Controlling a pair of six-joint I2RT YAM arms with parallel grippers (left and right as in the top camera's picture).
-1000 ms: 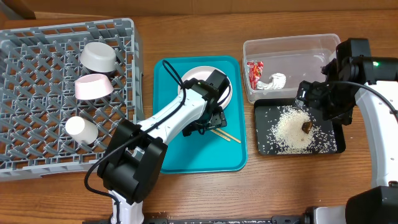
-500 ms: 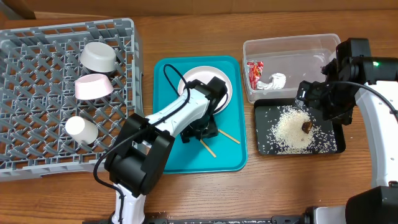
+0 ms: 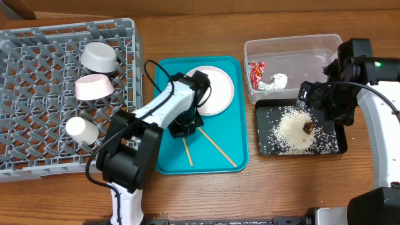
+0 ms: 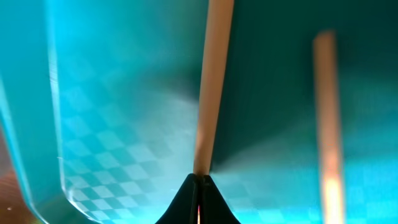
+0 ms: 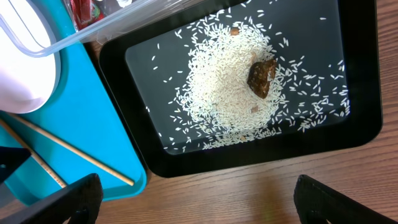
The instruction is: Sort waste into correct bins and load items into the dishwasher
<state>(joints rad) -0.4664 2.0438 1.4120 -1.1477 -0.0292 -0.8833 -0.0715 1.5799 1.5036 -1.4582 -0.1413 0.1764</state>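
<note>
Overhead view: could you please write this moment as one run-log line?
left end effector: shut, over teal tray | right end effector: open, near black tray | plate: on teal tray

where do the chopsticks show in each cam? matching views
Overhead: chopsticks on the teal tray's lower half.
Left wrist: chopsticks close up, one centre, ending at the tips of the shut left hand, one right.
Right wrist: chopsticks at bottom left, on the tray.
Shared landmark: the teal tray, in all three.
</note>
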